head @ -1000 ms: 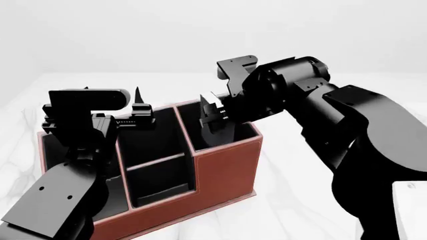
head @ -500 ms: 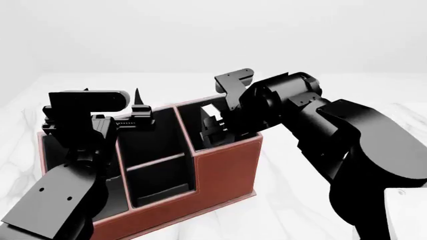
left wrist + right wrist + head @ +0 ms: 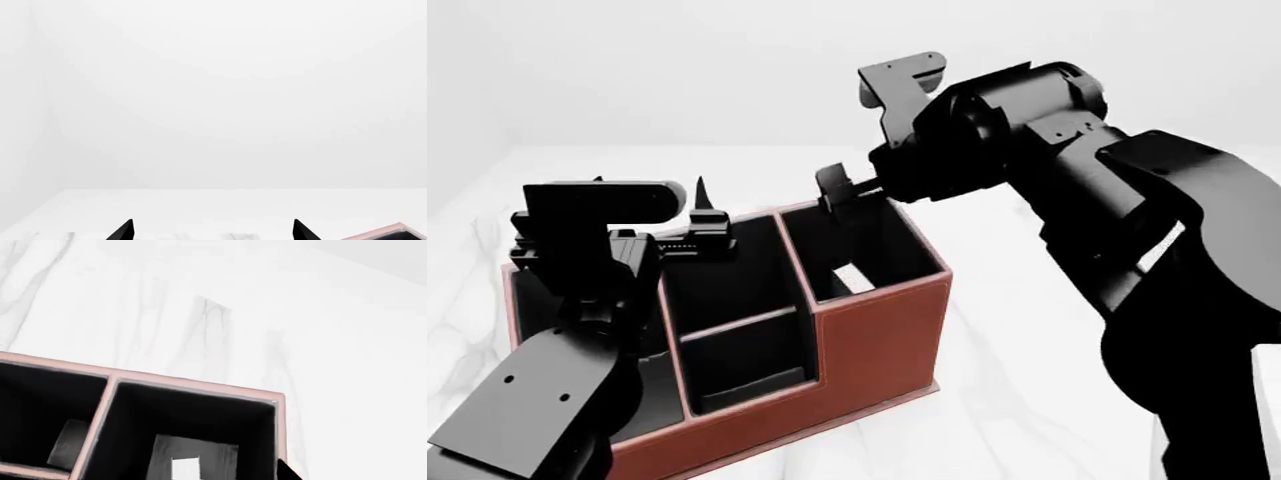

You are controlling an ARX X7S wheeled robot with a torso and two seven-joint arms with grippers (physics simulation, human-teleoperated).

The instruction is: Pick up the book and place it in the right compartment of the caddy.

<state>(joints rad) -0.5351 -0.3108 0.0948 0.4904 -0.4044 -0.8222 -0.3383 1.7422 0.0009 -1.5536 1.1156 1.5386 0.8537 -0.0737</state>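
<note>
Standing inside the square, black-lined right compartment (image 3: 874, 255) of the leather-look caddy (image 3: 868, 345), the book (image 3: 851, 279) shows its pale edge; right gripper (image 3: 838, 195) hovers above, spread empty; left gripper (image 3: 212, 231) spread.

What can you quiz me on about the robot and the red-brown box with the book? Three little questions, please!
1. True or false: the book is inside the right compartment of the caddy.
2. Pick one. The right gripper is: A) above the right compartment; B) deep inside the lower shelf section; C) flat on the floor.
3. Fill the gap: in the left wrist view, the two fingertips of the left gripper stand ____ (apart / together).

Key: 1 true; 2 A; 3 apart.
</note>
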